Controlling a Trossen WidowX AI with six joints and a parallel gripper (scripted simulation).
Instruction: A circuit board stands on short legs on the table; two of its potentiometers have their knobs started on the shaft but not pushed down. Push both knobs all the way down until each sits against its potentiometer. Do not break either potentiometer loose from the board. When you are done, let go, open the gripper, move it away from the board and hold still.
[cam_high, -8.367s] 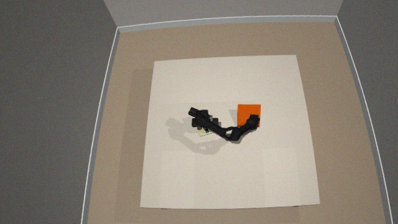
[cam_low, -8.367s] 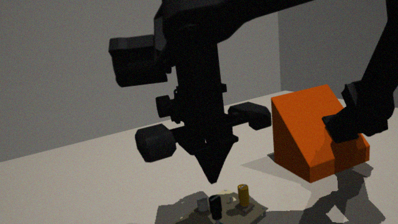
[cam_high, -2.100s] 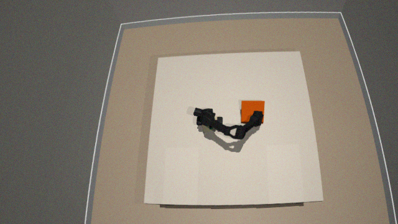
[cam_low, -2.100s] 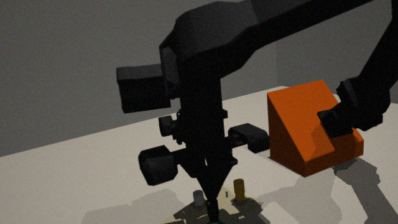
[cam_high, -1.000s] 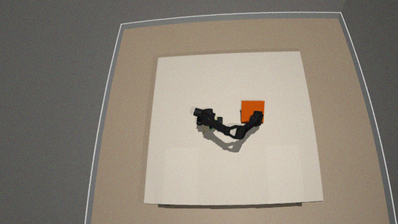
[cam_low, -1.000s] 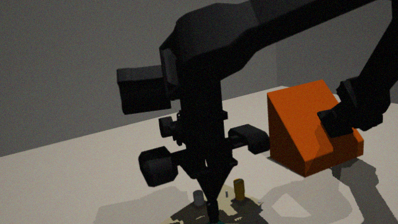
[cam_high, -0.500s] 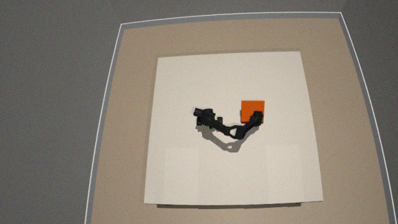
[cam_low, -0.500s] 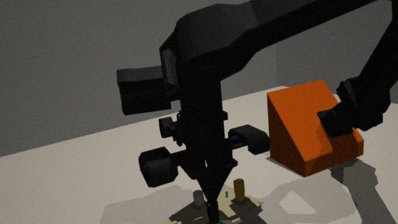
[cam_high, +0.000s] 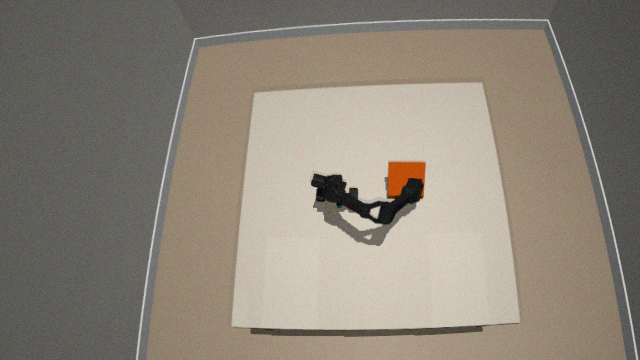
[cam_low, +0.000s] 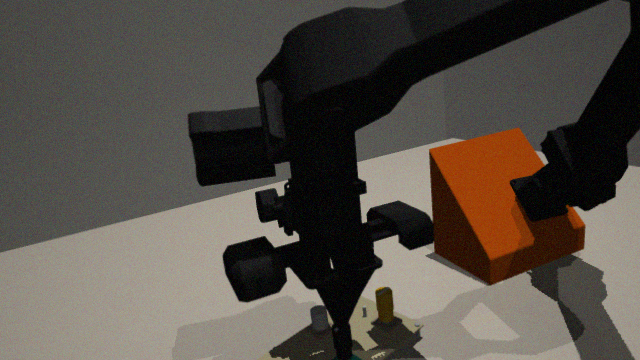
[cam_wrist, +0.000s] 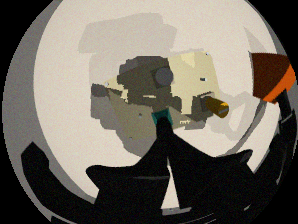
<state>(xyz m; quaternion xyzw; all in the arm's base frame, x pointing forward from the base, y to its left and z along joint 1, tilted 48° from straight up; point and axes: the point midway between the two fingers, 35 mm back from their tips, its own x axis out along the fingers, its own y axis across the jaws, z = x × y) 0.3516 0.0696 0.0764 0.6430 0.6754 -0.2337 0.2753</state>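
Note:
The circuit board (cam_low: 362, 336) (cam_wrist: 192, 70) stands on the table, partly shaded and partly hidden by the arm. A grey round knob-like part (cam_low: 319, 319) (cam_wrist: 164, 76) stands upright on it. A taller yellow knob (cam_low: 384, 305) (cam_wrist: 218, 107) stands near the side toward the orange block. A teal part (cam_wrist: 159, 116) sits right under the fingertips. My gripper (cam_low: 342, 345) (cam_wrist: 165, 134) is shut, points down and holds nothing. Its tips are over or on the teal part; contact cannot be told. They hide what is beneath them. How far each knob sits down on its shaft cannot be told.
An orange wedge-shaped block (cam_high: 402, 171) (cam_low: 475, 190) (cam_wrist: 267, 72) stands beside the board, at the arm's base. The arm (cam_high: 355, 204) (cam_low: 350, 55) reaches over the board and casts shadows on the white table (cam_high: 370, 285).

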